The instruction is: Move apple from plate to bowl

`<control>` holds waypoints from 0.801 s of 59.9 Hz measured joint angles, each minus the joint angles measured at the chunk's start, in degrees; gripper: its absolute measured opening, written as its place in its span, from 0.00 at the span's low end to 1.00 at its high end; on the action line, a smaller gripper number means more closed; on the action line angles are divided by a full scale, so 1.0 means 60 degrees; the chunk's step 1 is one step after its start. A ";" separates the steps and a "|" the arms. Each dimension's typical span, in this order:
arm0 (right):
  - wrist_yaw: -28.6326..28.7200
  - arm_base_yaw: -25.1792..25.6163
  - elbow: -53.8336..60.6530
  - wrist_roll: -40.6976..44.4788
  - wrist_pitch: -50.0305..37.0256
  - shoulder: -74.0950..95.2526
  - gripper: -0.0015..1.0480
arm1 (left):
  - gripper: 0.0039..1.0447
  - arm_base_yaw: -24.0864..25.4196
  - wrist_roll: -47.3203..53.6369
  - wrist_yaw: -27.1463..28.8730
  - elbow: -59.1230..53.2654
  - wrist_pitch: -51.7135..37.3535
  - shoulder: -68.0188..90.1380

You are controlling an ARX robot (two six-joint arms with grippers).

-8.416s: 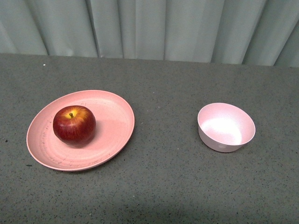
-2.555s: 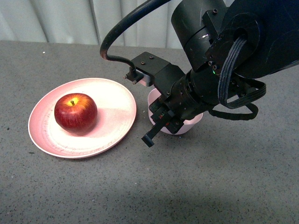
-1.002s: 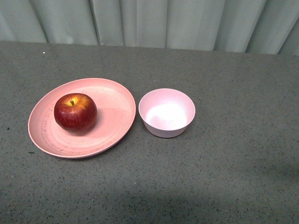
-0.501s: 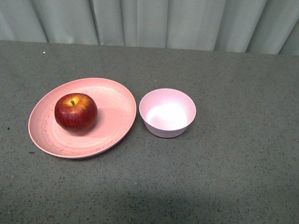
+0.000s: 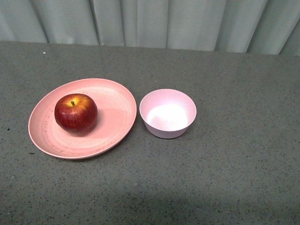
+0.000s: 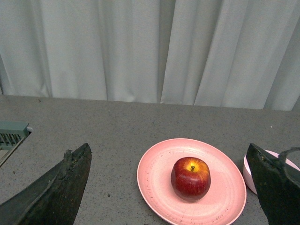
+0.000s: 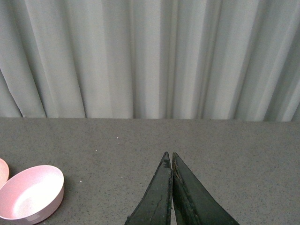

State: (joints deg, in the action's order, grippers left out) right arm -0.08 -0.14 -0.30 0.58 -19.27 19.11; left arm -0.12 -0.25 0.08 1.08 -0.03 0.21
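apple (image 5: 75, 112) rests on plate (image 5: 116, 98), bowl (image 5: 168, 114) just beside.

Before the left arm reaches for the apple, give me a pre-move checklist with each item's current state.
1. Apple sits on the salmon-pink plate, stem up: ok.
2. Pale pink bowl is upright and empty: ok.
3. Bowl stands beside the plate with a narrow gap between their rims: ok.
4. Left gripper is open, with the apple ahead and below its fingers: ok.
5. Right gripper is shut, empty and not touching the bowl: ok.
6. Left gripper's height above the apple: cannot tell, since neither arm shows in the front view.
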 joint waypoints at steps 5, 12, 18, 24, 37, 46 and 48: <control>0.0000 0.0000 -0.0004 0.0000 0.0295 -0.0295 0.01 | 0.94 0.0000 0.0000 0.0000 0.0000 0.0000 0.0000; 0.0000 0.0000 0.0000 0.0000 0.0652 -0.0659 0.01 | 0.94 0.0000 0.0000 0.0004 0.0000 0.0000 0.0000; 0.0000 0.0000 -0.0004 0.0000 0.0973 -0.0980 0.01 | 0.94 0.0000 0.0000 0.0000 0.0000 0.0000 0.0000; 0.0000 0.0000 -0.0004 0.0000 0.1206 -0.1213 0.01 | 0.94 0.0000 0.0000 0.0000 0.0000 0.0000 0.0000; 0.0011 0.0000 -0.0007 0.0007 0.2699 -0.2412 0.01 | 0.94 0.0000 0.0000 0.0000 0.0000 0.0000 0.0000; 0.0022 0.0000 -0.0007 0.0004 0.3191 -0.3136 0.01 | 0.94 0.0000 0.0000 0.0000 0.0000 0.0000 -0.0004; 0.0022 0.0000 -0.0007 0.0004 0.3191 -0.3136 0.01 | 0.94 0.0000 0.0000 0.0000 0.0000 0.0000 -0.0004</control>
State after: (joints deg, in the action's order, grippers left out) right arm 0.05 -0.14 -0.34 0.60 -0.12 0.30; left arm -0.12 -0.25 0.08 1.08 -0.03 0.19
